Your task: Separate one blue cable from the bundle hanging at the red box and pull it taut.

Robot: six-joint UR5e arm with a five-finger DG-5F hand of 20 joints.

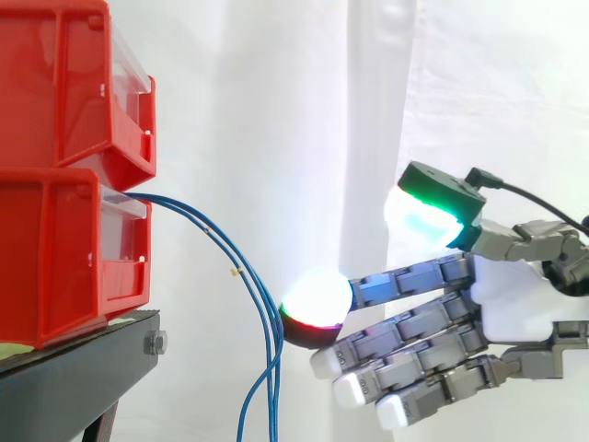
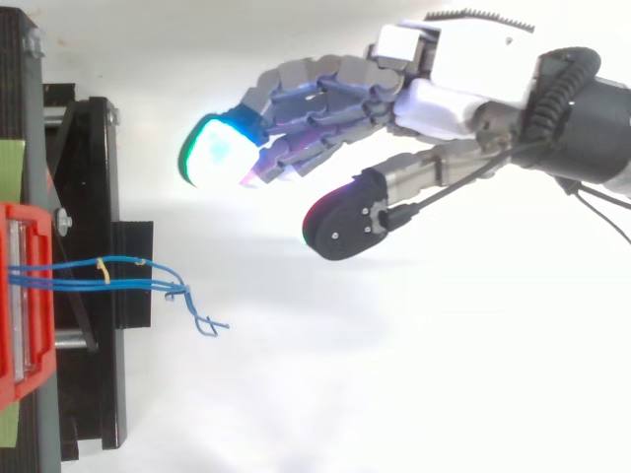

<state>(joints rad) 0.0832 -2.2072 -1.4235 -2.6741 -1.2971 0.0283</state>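
Cables (image 2: 89, 284), thin and blue, droop slack in a bundle from the lower red box (image 1: 64, 258). The robot hand (image 1: 506, 299) hovers near them, fingers extended, thumb spread, holding nothing, seemingly positioned to single one out.

Side view: level, close, facing the white curtain (image 1: 276, 92). Top view: straight down. Shared: red bins (image 1: 55, 230) left, blue cables (image 2: 175, 290), hand (image 1: 511, 299) right.

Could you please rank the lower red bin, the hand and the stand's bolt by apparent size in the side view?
1. Grey robot hand.
2. Lower red plastic bin, cropped, so this order is unsure.
3. Small metal bolt.
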